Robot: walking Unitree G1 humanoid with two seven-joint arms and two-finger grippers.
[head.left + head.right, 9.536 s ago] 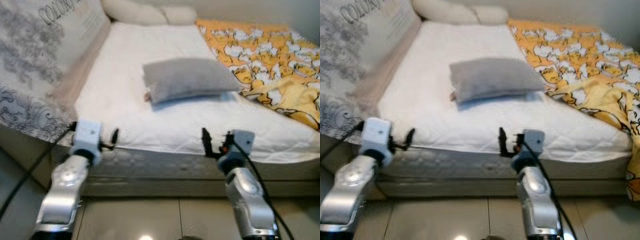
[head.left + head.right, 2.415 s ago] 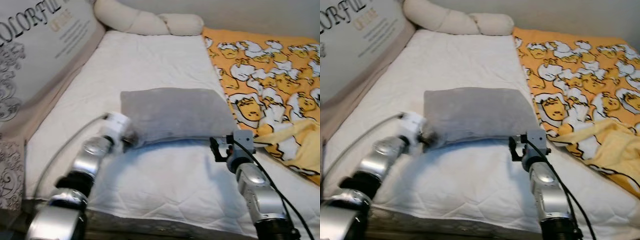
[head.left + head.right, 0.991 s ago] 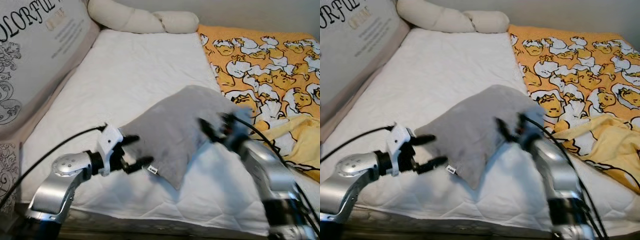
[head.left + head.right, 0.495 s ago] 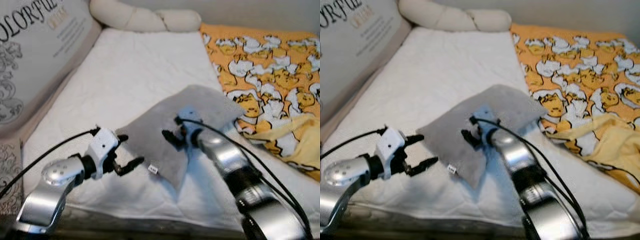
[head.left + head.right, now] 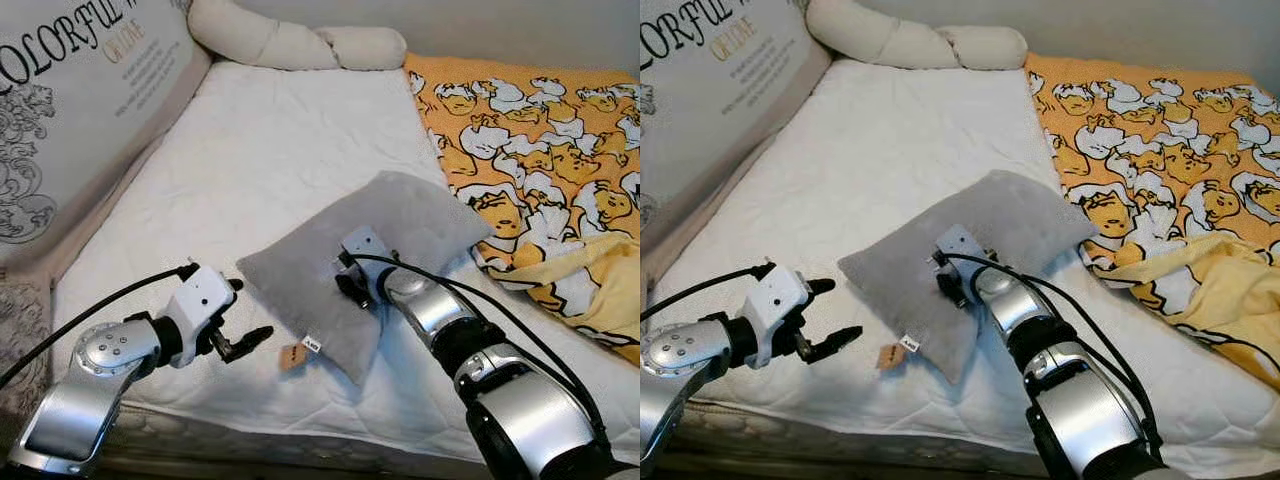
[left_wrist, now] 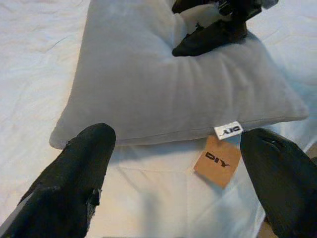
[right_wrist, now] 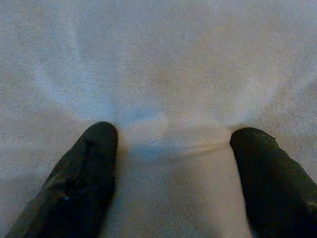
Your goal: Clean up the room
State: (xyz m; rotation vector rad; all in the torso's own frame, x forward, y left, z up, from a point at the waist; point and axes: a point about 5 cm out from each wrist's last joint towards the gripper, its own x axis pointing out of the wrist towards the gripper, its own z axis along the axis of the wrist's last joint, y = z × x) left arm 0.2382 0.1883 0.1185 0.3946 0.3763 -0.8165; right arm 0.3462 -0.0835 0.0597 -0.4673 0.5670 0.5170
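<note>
light: bright, even, soft | shadows: faint | head views: sharp | right wrist view: soft-focus, bluish

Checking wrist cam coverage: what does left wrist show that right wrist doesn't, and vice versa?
Left wrist: the grey pillow's whole near edge on the white mattress, its DIY tags, and the right gripper pressing into the pillow top.
Right wrist: a close view of fabric dented between the right gripper's spread fingers.
Both: the grey pillow and open black fingers.
</note>
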